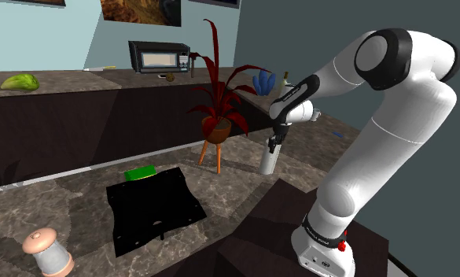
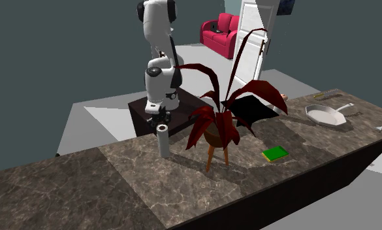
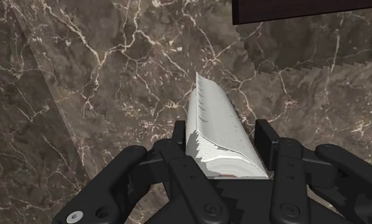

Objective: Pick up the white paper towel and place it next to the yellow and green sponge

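**Things on the Stone Counter**

A red-leaf plant [image 1: 218,102] stands on wooden legs on the dark stone counter [image 2: 117,183]. A flat black square [image 1: 153,208] lies near it, and a little pink-topped jar [image 1: 47,252] stands past that. A microwave [image 1: 159,57] sits on the far counter [image 1: 79,79] (a lumpy green thing [image 1: 20,81] lies well apart from it). A white pan [image 2: 326,116] lies on the stone counter too.

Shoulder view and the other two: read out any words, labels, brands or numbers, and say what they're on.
No readable text anywhere.
microwave: any panel markings are too small to read.
paper towel roll and green sponge: plain, no label.
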`<move>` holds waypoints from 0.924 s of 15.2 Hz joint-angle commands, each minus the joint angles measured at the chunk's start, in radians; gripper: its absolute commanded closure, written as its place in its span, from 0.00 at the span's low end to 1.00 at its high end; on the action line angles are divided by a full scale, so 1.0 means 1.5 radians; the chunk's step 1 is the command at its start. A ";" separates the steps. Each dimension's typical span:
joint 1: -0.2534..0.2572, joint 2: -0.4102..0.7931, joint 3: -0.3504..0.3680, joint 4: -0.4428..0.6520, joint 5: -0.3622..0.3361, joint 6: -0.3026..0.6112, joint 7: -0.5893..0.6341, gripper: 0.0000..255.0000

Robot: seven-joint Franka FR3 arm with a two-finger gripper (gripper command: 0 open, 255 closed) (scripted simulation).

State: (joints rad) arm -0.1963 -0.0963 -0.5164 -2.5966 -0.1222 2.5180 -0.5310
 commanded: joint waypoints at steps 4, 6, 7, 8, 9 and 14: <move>0.000 0.000 0.000 0.000 0.000 0.000 0.000 1.00; 0.000 0.001 0.000 0.000 0.000 0.000 0.000 1.00; 0.000 0.001 0.000 0.000 0.000 0.000 0.000 1.00; 0.000 0.000 0.000 0.000 0.000 0.000 0.000 1.00; -0.001 -0.009 0.001 0.002 -0.006 -0.011 0.004 1.00; -0.007 -0.054 0.008 0.015 -0.029 -0.065 0.021 1.00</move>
State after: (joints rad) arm -0.2057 -0.1668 -0.5059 -2.5800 -0.1611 2.4355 -0.5028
